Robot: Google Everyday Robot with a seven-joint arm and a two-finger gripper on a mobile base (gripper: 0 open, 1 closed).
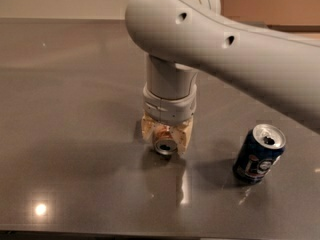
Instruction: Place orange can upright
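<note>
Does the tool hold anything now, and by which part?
Yes. The tool, low over the table, grips the orange can across its body, one finger on each side; its silver end faces the camera.

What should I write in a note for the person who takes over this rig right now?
Gripper: low at the table, fingers closed on the orange can.
Orange can: on its side between the fingers, silver end toward the camera, not yet upright.
Dark blue can: stands upright at the picture's right, apart from the gripper.
Done: the grasp.
Left: turn the orange can upright, set it down, release.
</note>
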